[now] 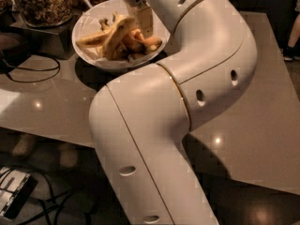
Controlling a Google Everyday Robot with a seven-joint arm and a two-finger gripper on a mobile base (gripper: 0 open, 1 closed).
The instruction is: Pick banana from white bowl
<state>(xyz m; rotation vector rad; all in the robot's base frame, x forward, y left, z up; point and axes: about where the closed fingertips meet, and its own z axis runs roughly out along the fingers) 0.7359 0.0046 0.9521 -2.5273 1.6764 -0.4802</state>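
Observation:
The white bowl point(88, 18) stands at the top left of the table and holds several bananas. The long, curved pale-yellow banana point(115, 34) lies across the middle of the bowl, over shorter orange-yellow bananas point(146, 44). My gripper point(143, 20) reaches down from the top edge into the right half of the bowl, just right of the long banana's upper end. My large white arm point(154, 125) fills the middle of the view and hides the bowl's far right rim.
A glass jar of brown nuts point(40, 3) stands left of the bowl on a dark stand. A black cable point(29, 73) loops on the table at the left. The grey tabletop point(262, 125) runs to the right; its front edge falls to the floor.

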